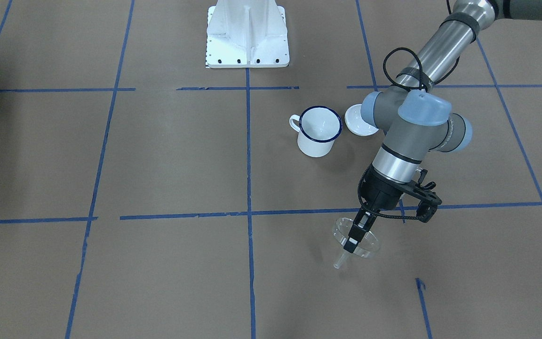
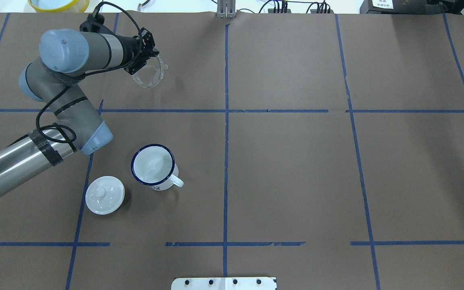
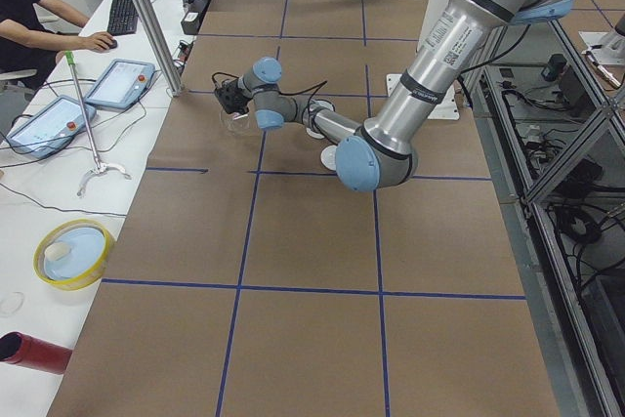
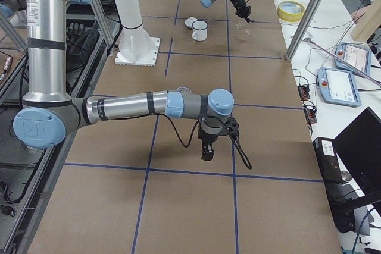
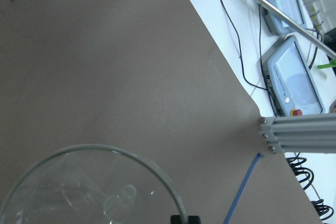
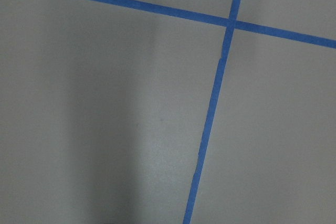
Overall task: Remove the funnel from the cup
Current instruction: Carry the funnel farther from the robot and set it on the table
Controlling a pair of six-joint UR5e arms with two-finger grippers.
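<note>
My left gripper [image 1: 353,238] is shut on the rim of the clear funnel [image 1: 370,245]. It holds the funnel tilted and low over the table, spout towards the table's far side. The funnel also shows in the overhead view [image 2: 152,76], next to the left gripper [image 2: 145,60], and in the left wrist view [image 5: 79,192]. The white cup [image 1: 319,132] with a blue rim stands upright and empty, well apart from the funnel [image 2: 153,167]. My right gripper [image 4: 206,154] hangs over bare table far from both; I cannot tell whether it is open or shut.
A white domed lid [image 2: 104,195] lies beside the cup, on the side away from its handle. The white robot base [image 1: 247,37] stands at the near edge. A yellow bowl [image 2: 59,4], tablets and an aluminium post [image 5: 299,127] lie beyond the table's far edge.
</note>
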